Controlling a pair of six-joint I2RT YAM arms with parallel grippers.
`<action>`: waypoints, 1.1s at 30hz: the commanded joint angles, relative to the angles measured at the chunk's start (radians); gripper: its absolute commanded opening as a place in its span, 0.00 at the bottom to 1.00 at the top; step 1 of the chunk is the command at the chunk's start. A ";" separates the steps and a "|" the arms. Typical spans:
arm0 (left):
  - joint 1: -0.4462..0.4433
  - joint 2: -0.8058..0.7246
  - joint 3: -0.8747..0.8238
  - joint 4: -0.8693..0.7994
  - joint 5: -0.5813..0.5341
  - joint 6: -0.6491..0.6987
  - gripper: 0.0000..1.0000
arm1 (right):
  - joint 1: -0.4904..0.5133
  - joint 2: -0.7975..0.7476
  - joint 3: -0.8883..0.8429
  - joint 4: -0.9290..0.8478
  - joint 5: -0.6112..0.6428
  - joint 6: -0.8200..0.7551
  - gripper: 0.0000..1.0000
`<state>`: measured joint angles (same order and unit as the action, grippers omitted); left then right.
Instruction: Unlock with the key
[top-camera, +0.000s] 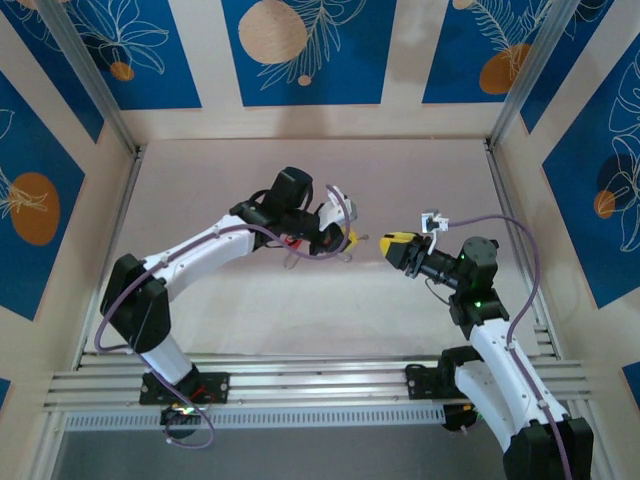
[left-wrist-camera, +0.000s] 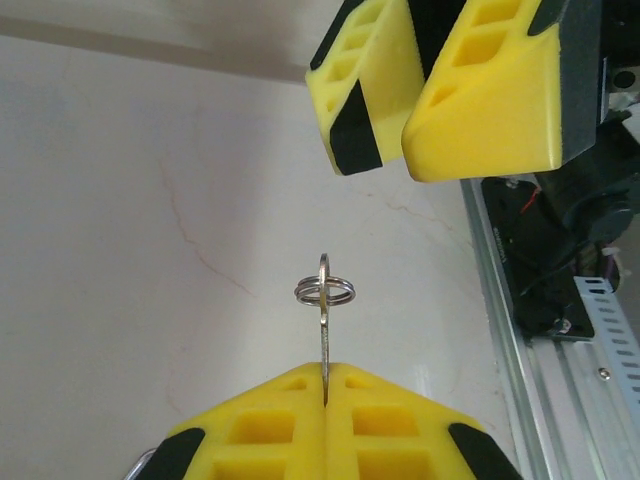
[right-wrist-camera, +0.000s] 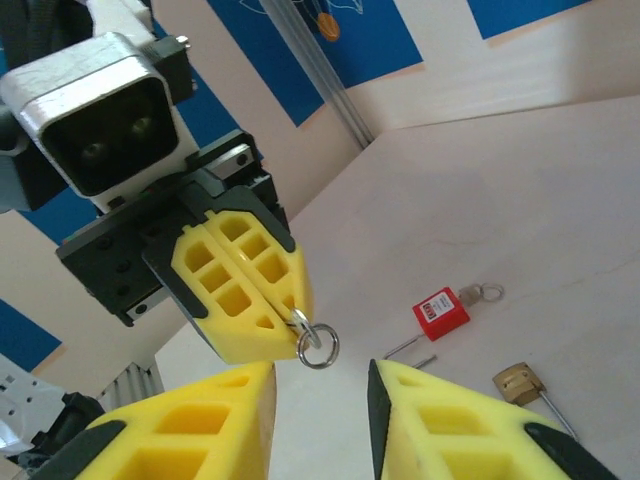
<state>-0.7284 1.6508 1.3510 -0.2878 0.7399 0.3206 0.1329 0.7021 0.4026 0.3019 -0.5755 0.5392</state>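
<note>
1. Yellow fingers (left-wrist-camera: 400, 440) of the left pincer (left-wrist-camera: 325, 375) sit closest to the left wrist camera. They are squeezed tight on the key (left-wrist-camera: 325, 345).
2. The key sticks up out of the tips, in the air above the bench (left-wrist-camera: 120, 250). A small ring (left-wrist-camera: 324, 290) goes through its free end.
3. The right pincer (right-wrist-camera: 322, 372) faces the key from very near. Its jaws are partly apart and hold nothing. The ring hangs just in front of the gap.
4. The brass padlock (right-wrist-camera: 517, 381) lies flat on the bench, well away from the key and near a red lock (right-wrist-camera: 440, 312).
5. The key is thin and only a little of it is pinched. A bump from the right pincer, or a grab on the ring alone, could twist it or make it fall.
6. Nothing holds the padlock, so a push from the key could make it slide.
</note>
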 joint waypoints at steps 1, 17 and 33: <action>0.006 0.021 0.044 -0.031 0.085 -0.014 0.00 | 0.014 -0.006 -0.006 0.032 -0.032 -0.026 0.28; 0.005 0.055 0.065 -0.030 0.190 -0.054 0.00 | 0.060 0.040 0.005 0.060 -0.069 -0.031 0.30; 0.006 0.100 0.107 -0.077 0.234 -0.049 0.00 | 0.072 0.052 0.015 0.079 -0.069 -0.020 0.25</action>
<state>-0.7284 1.7370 1.4281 -0.3344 0.9367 0.2676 0.1974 0.7509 0.4015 0.3515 -0.6323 0.5289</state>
